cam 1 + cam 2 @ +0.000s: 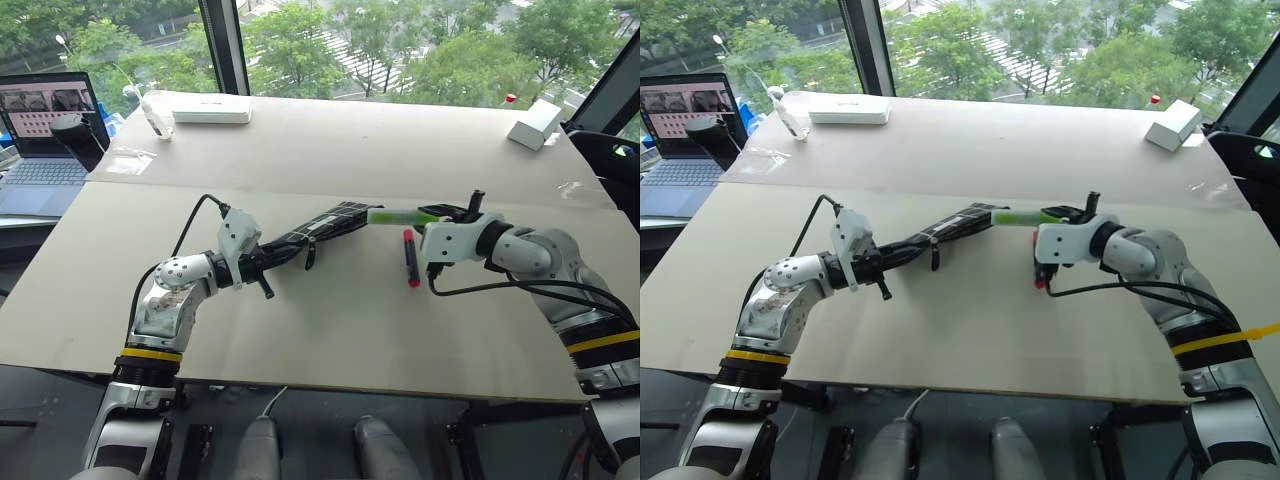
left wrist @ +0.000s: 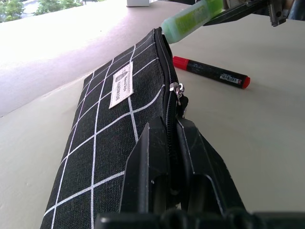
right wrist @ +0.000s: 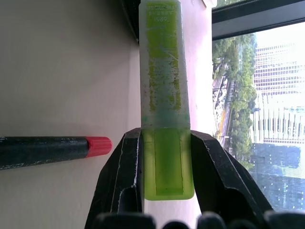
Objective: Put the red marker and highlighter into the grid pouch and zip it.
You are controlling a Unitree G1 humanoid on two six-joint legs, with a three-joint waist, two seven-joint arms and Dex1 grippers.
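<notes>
Big tan table (image 1: 330, 330) w/ a seam across the middle; past its far edge a window w/ trees. Off the table's left side sits an open laptop (image 1: 45, 140); at the far edge a flat white box (image 1: 211, 108), and at the far right corner a small white box (image 1: 533, 125). Mid-table, the grid pouch (image 1: 315, 232) is held up off the surface, stretched roughly level from L gripper (image 1: 268, 262) toward the R arm; black fabric, white grid lines, white label (image 2: 121, 87) on its side, zipper pull (image 2: 178, 90) part-way along the top seam. L gripper's fingers (image 2: 152, 176) are clamped tight on the pouch's near end, zipper edge running up between them. R gripper (image 3: 164, 191) has its fingers part-way apart, pinching the highlighter (image 3: 162, 86) by its lime cap end; the barrel points at the pouch's far end, tip just at or touching that end's corner, can't tell if it's inside. Red marker (image 1: 411, 257) lies flat on the table just below the highlighter, beside the R gripper, near the pouch's far end, untouched by either gripper.
</notes>
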